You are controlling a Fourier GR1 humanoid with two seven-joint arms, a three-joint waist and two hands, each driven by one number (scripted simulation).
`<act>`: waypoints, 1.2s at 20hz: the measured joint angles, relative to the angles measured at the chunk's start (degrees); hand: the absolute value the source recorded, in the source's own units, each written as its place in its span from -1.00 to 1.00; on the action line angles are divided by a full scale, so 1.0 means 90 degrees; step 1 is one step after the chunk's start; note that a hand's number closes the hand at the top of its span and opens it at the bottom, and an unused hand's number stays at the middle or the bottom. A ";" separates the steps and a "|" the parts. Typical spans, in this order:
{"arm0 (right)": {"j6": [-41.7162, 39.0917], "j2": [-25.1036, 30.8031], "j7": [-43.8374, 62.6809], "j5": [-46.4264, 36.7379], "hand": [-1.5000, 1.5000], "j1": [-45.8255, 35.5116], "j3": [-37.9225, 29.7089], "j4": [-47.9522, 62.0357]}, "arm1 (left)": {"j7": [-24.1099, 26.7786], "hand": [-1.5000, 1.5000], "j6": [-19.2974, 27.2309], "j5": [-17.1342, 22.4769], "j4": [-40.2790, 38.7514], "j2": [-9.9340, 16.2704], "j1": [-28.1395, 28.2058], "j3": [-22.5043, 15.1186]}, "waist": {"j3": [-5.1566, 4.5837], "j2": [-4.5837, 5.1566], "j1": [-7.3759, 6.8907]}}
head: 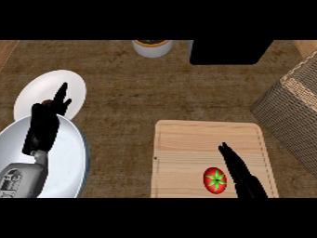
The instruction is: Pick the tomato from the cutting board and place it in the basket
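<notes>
**Careful: the tomato could roll away**

So, the tomato (215, 180) sits on the cutting board (188, 144), near the board's front edge. The right hand (240, 169) is just beside it, on the tomato's right side. The fingers are straight and apart, w/ nothing held. It looks like they may touch the tomato's edge, but I can't tell for sure.

The basket (305, 111) is at the right of the worktop (154, 88), near the board but not touching it. Its wall looks tall next to the board.

What could go wrong, I think:

- The tomato is round. If the hand bumps its side before the fingers close round it, it could roll off the board, maybe off the front edge.
- The hand comes in from one side only. If the fingers close w/ the tomato not in the middle, it could pop out.
- If the hand carries the tomato too low, it could hit the basket's wall and not go in.

The left hand (44, 125) is at the left, well apart from the tomato, above a white plate and a large white bowl. Its fingers are straight & point up; it is resting. A small brown thing shows by it; I can't tell what it is.
</notes>
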State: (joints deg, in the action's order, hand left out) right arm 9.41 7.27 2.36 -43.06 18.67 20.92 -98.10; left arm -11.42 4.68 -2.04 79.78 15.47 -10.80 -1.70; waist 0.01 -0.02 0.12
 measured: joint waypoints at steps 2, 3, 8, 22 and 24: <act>0.0011 -0.0029 0.0007 -0.0002 -1.00 -0.0066 -0.0005 0.0067 | -0.0035 0.00 -0.0048 -0.0059 -0.0058 -0.0049 -0.0072 0.0058 | -0.0002 -0.0001 0.0002; -0.0023 -0.0070 0.0037 0.0026 -1.00 -0.0225 -0.0058 0.0170 | -0.0059 0.00 -0.0065 -0.0068 -0.0070 -0.0060 -0.0126 0.0094 | -0.0001 0.0000 0.0001; 0.0219 -0.0177 -0.0172 -0.0110 1.00 -0.0314 0.0024 0.0662 | 0.0018 0.00 -0.0187 -0.0152 -0.0275 -0.0125 -0.0199 0.0203 | -0.0003 0.0001 0.0004; 0.0820 0.0139 -0.0271 -0.1565 1.00 -0.0574 0.0248 0.0947 | 0.0058 0.00 -0.0384 -0.0184 -0.0144 -0.0088 -0.0119 0.0427 | -0.0016 -0.0018 -0.0006; 0.0571 0.0433 -0.0253 -0.1984 1.00 -0.0647 0.0427 0.0956 | 0.0002 0.00 -0.0343 -0.0209 -0.0150 -0.0146 -0.0191 0.0368 | -0.0019 -0.0024 -0.0022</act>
State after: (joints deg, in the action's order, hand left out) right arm 14.55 11.17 0.09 -60.91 12.85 24.77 -89.50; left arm -11.41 1.59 -3.92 78.43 14.16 -12.52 1.61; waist -0.16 -0.23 -0.08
